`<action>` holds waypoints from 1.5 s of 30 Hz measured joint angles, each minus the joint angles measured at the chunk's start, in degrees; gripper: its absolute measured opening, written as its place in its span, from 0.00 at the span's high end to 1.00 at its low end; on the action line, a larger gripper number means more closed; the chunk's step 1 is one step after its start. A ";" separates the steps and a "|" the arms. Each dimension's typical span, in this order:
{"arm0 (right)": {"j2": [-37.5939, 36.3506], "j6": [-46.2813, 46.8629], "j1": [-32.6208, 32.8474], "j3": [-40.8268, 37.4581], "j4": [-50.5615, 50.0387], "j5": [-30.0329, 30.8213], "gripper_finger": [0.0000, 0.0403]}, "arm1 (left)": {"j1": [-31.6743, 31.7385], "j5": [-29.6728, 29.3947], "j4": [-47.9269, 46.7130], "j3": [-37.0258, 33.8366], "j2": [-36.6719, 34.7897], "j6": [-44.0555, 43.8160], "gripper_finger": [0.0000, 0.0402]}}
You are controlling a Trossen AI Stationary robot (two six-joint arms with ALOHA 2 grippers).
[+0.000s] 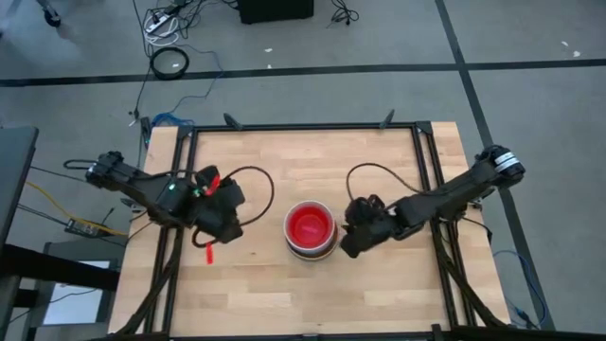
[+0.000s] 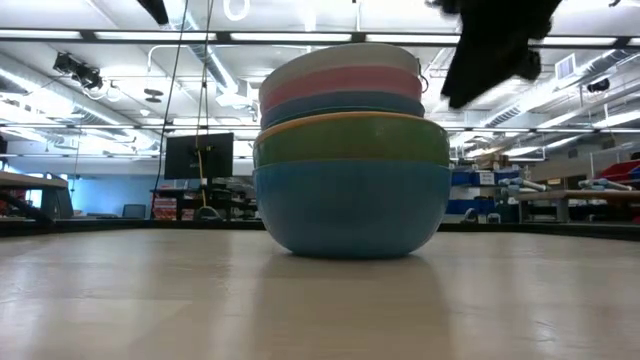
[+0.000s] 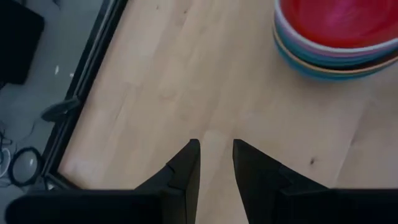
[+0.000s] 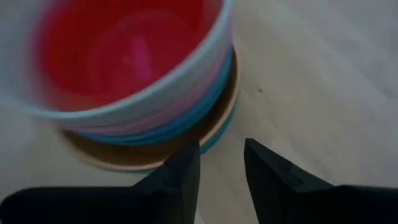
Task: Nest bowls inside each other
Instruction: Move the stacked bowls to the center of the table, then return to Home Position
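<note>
The bowls [image 1: 311, 230] stand nested in one stack at the middle of the table. In the low view the stack [image 2: 350, 150] shows a blue bowl at the bottom on the tabletop, then green, an orange rim, blue, pink and white. The innermost bowl [image 4: 118, 50] is red. My left gripper [image 1: 227, 223] hangs left of the stack, above bare wood; its fingers [image 3: 216, 149] are open with nothing between them. My right gripper [image 1: 350, 237] hangs just right of the stack, open [image 4: 222, 149], and its fingertips point down at the stack's lower rim.
A black frame [image 1: 303, 127] runs along the table's far, left and right edges. A small red piece [image 1: 208, 253] hangs from my left arm. Bare wood [image 1: 284, 294] lies between the stack and the near edge.
</note>
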 joint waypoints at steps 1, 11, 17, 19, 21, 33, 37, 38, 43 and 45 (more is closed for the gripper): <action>-1.36 -0.23 0.94 0.00 0.03 0.65 0.72 | -0.89 -0.67 -0.06 0.00 -0.31 -0.70 0.74; -19.40 -12.46 11.18 0.00 15.89 -2.09 0.72 | -12.79 -19.87 0.95 0.03 -7.96 -3.52 0.74; -26.84 -17.73 14.35 0.02 26.30 -1.16 0.72 | -14.37 -15.08 2.69 0.04 -9.91 -3.75 0.74; -28.57 -17.89 14.28 0.02 28.23 1.03 0.72 | -14.37 -15.12 4.14 0.04 -9.81 -4.05 0.74; -30.43 -19.93 13.93 0.02 29.09 2.18 0.72 | -14.30 -15.61 4.79 0.04 -9.43 -4.91 0.74; -34.05 -61.24 9.77 0.02 33.80 -20.68 0.71 | -13.40 15.04 49.04 -0.33 -12.22 58.23 0.74; -33.28 -58.92 2.30 0.02 33.50 -30.42 0.71 | -8.82 20.09 55.57 -2.82 -14.78 60.49 0.74; -32.86 -58.29 0.16 0.02 33.69 -33.49 0.71 | -7.36 20.72 56.93 -3.91 -15.27 59.92 0.74; -29.19 -55.76 -10.73 0.00 36.43 -43.93 0.70 | 0.59 26.75 63.79 -10.52 -16.58 59.85 0.74; -27.83 -55.32 -14.83 0.00 37.76 -47.48 0.70 | 3.90 27.63 67.37 -13.44 -18.06 60.09 0.74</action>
